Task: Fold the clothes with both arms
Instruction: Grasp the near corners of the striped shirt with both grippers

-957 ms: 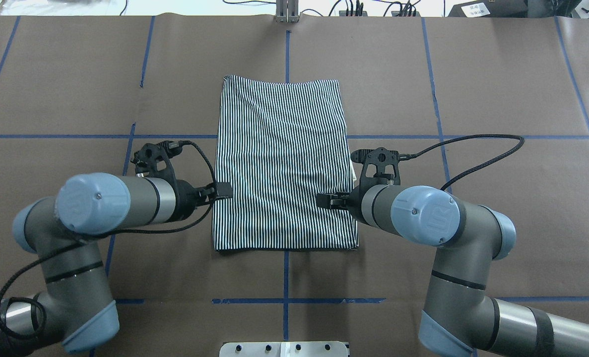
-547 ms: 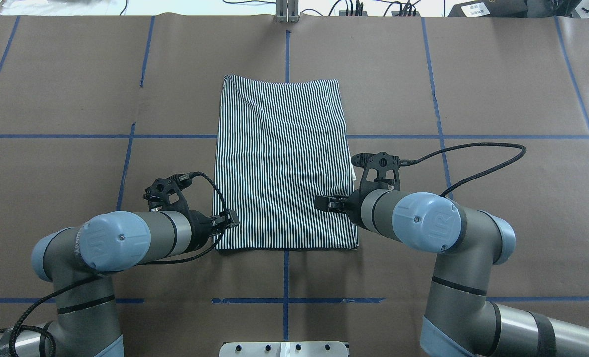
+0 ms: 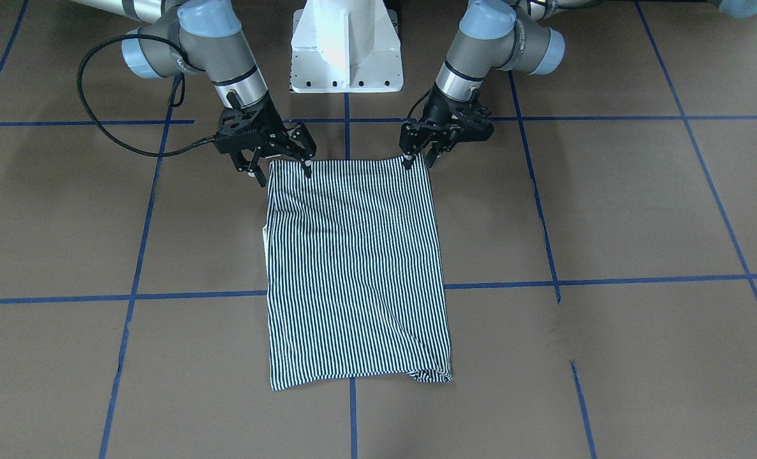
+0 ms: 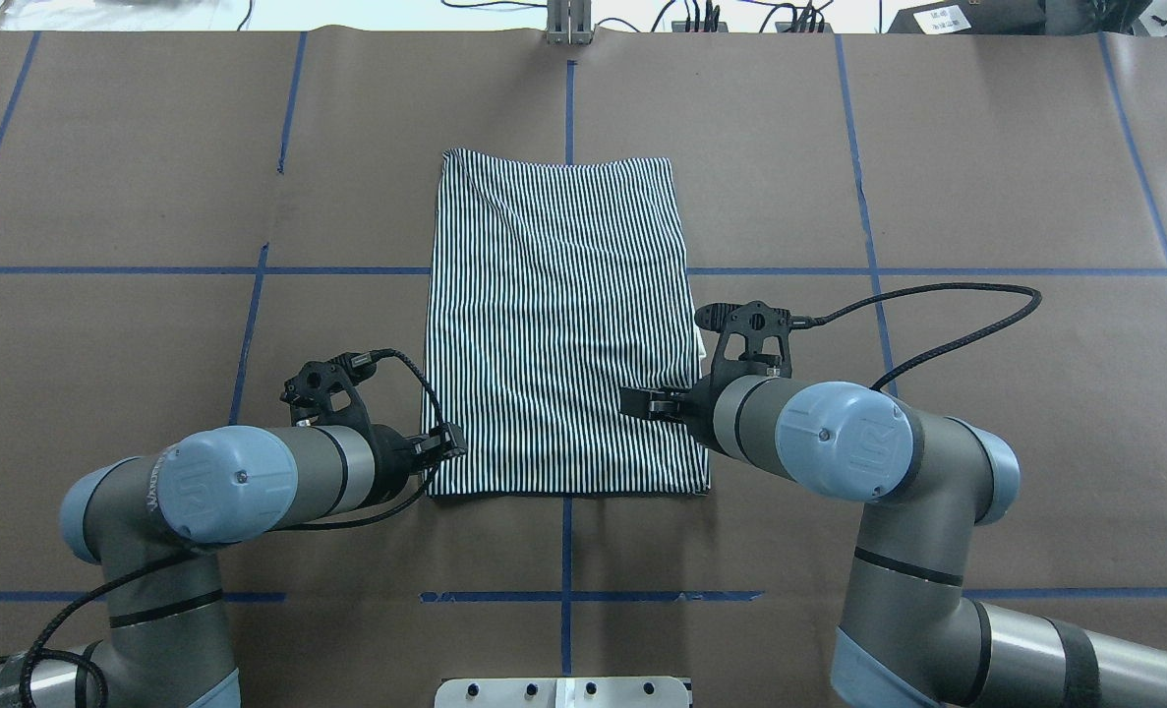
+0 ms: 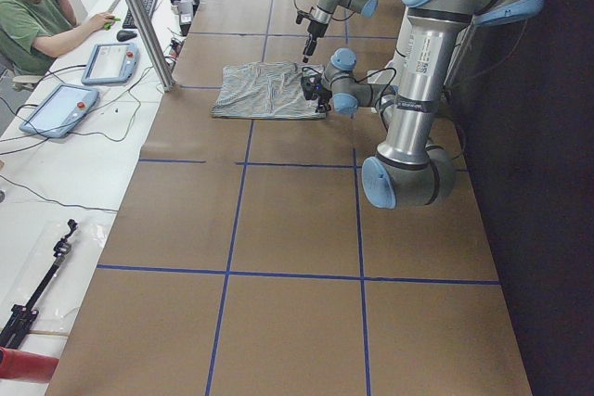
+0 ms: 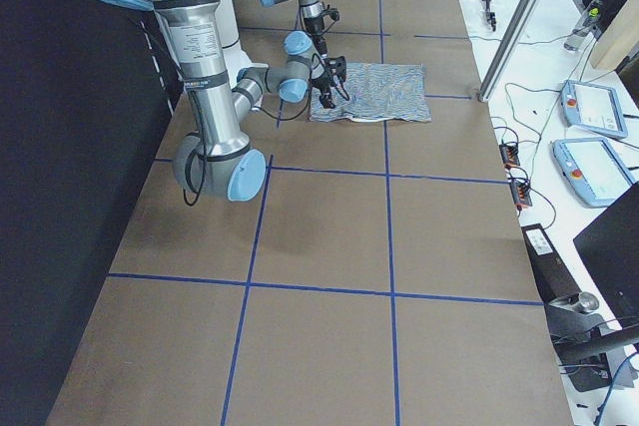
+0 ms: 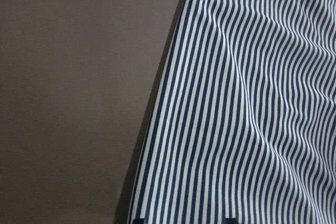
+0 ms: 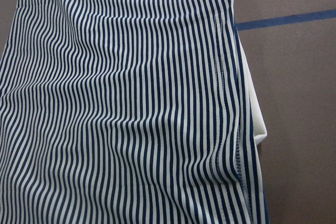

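The striped polo shirt [image 4: 563, 324] lies folded into a flat rectangle in the middle of the table; it also shows in the front view [image 3: 356, 274]. A bit of cream collar [image 4: 703, 344] peeks out at its right edge. My left gripper [image 4: 448, 444] is open and low at the shirt's near left corner, seen in the front view [image 3: 418, 159] at the near edge. My right gripper [image 4: 642, 403] is open wide and hovers over the shirt's near right part, seen in the front view [image 3: 280, 171]. Neither holds cloth. The wrist views show rippled stripes and bare table.
The brown table cover carries blue tape lines [image 4: 567, 551]. The white pedestal base [image 3: 346, 44] stands behind the shirt's near edge. A metal post [image 4: 568, 25] and cables sit at the far edge. An operator [image 5: 37, 6] sits at a side desk.
My left arm has moved back toward the robot along the shirt's left edge to its near left corner. My right gripper has barely moved. The shirt lies as before.
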You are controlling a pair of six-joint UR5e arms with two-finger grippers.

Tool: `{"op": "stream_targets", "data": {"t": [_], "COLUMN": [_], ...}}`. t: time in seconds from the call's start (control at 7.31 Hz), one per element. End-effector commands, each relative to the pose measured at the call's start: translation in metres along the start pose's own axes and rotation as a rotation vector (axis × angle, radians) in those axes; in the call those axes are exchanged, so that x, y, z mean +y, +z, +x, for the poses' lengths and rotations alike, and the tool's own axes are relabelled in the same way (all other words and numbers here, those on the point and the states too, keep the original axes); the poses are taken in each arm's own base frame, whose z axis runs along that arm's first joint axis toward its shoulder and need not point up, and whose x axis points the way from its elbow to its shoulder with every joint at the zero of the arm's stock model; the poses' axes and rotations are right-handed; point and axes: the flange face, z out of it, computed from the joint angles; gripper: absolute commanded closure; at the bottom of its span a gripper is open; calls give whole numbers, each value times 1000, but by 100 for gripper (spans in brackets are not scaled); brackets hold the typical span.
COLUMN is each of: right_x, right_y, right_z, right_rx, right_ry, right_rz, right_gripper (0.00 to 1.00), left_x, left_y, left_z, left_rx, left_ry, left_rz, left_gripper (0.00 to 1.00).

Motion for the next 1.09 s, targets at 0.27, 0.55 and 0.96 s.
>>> {"op": "stream_targets", "data": {"t": [0.27,0.55,0.96], "right_x": [0,0,0], "right_y": [0,0,0], "right_z": [-2,-3,-3], "right_rx": [-3,-5,-5], "right_ry": [-1,0,0], "right_rz": [-1,0,0], "right_gripper": [0,0,0], "left_x": [11,17,17], "left_y": [14,16,17], "left_z": [-8,-8,-10], "left_rx": [-26,-29,-29], "left_ry": [11,13,14], "left_rz": [-16,-26,-24], "left_gripper": [41,44,50]}}
